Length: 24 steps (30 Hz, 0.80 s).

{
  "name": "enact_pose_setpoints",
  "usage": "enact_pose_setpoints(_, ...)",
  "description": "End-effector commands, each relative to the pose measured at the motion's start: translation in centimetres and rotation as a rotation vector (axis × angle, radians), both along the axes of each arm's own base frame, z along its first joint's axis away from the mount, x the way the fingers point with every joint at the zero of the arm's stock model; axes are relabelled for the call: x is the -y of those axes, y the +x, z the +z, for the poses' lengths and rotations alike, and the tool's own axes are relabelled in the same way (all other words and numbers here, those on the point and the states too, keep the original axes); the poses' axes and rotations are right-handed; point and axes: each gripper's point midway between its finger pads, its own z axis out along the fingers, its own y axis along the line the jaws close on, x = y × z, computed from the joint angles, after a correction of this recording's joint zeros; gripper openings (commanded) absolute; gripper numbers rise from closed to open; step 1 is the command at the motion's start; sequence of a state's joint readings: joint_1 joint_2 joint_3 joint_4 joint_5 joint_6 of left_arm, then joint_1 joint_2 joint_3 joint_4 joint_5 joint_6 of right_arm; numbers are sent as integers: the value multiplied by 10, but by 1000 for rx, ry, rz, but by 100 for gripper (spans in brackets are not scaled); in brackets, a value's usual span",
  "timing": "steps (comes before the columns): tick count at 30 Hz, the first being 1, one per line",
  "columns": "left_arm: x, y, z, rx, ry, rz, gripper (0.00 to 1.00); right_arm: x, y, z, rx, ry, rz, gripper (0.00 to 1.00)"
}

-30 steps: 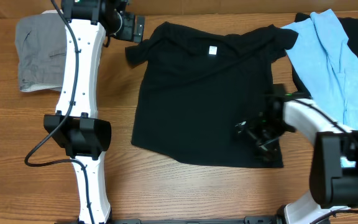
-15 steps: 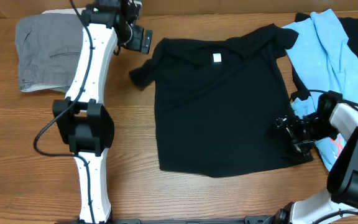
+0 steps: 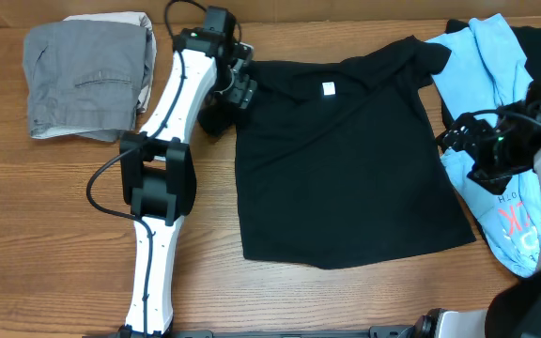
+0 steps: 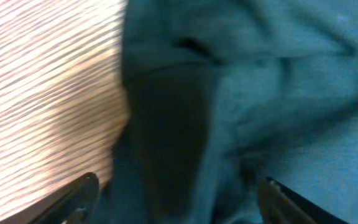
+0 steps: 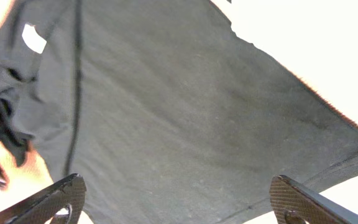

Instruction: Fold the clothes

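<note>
Across the middle of the frame, see the black T-shirt [image 3: 346,160] spread flat, soft, light and floppy, best pinched at a bottom corner or the bunched upper-left sleeve [image 3: 216,115], left gripper [image 4: 176,186] wide apart over it, right gripper [image 5: 176,190] wide apart by the right edge.

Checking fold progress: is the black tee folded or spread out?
Spread out. The black tee lies open on the table, full body and hem visible, white tag showing at the collar; only one sleeve is bunched.
</note>
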<state>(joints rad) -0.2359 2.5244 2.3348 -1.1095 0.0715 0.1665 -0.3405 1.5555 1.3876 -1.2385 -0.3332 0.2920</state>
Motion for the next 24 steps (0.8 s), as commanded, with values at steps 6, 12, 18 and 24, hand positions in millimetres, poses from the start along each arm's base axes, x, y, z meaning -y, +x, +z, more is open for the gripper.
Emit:
enact_pose_setpoints(6,-26,2,-21,-31,62,35,62,2,-5,7,13,-43,49,87)
enact_pose_setpoints(12,-24,1,-21,-37,48,53,8,-6,-6,6,3,-40,72,75)
enact_pose_setpoints(18,-22,-14,-13,-92,36,46,4,-27,-4,6,3,-39,138,69)
enact_pose_setpoints(24,-53,-28,65,-95,81,150,4,-48,-13,4,-39,-30,201,61)
